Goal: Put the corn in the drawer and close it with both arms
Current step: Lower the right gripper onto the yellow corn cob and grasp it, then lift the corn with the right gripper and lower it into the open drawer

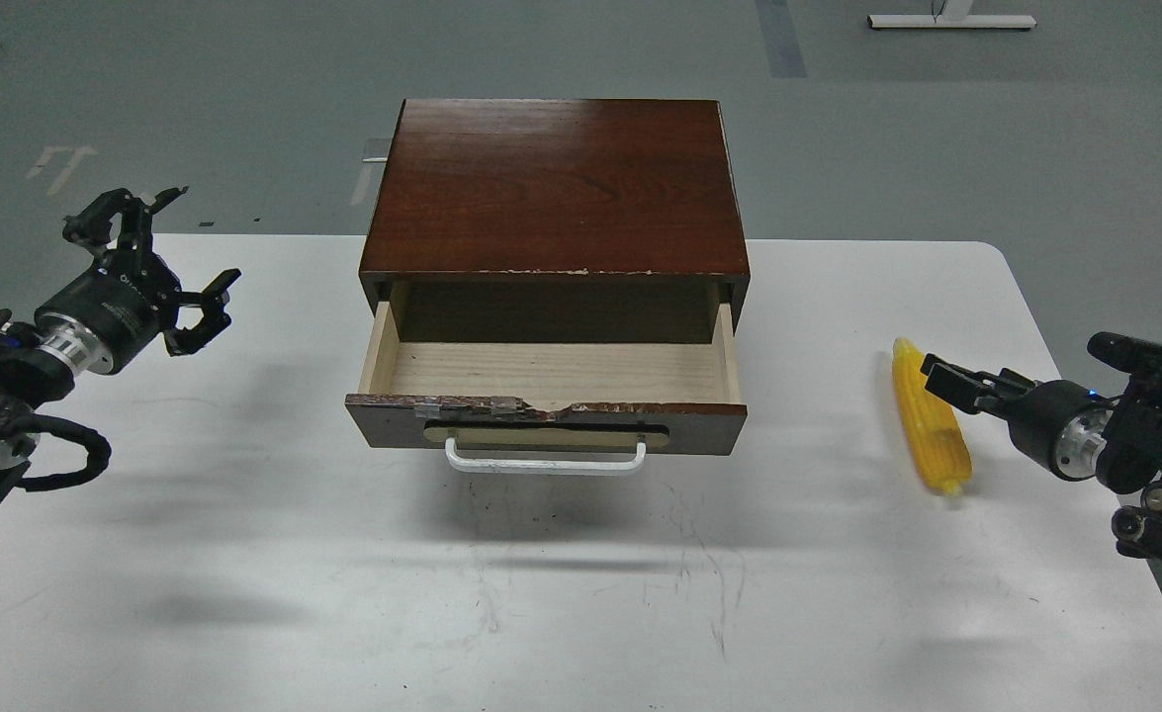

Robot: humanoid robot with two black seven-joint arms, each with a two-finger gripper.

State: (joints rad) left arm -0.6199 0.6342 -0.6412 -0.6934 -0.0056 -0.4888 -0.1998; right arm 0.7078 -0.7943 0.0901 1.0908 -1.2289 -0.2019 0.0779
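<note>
The left gripper [177,259] hangs over the table's [244,554] left side, wrist angled up and away, its fingers spread wide with nothing between them. The right gripper [946,384] reaches in low from the right edge, its tip at the corn [927,419]; whether it is apart or clamped, I cannot tell. The corn lies on the table, well right of the drawer [546,386], which stands pulled out and bare inside. Bare tabletop lies between drawer and corn.

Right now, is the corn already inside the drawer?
No, the corn lies on the white table to the right of the open drawer, whose tray holds nothing.
</note>
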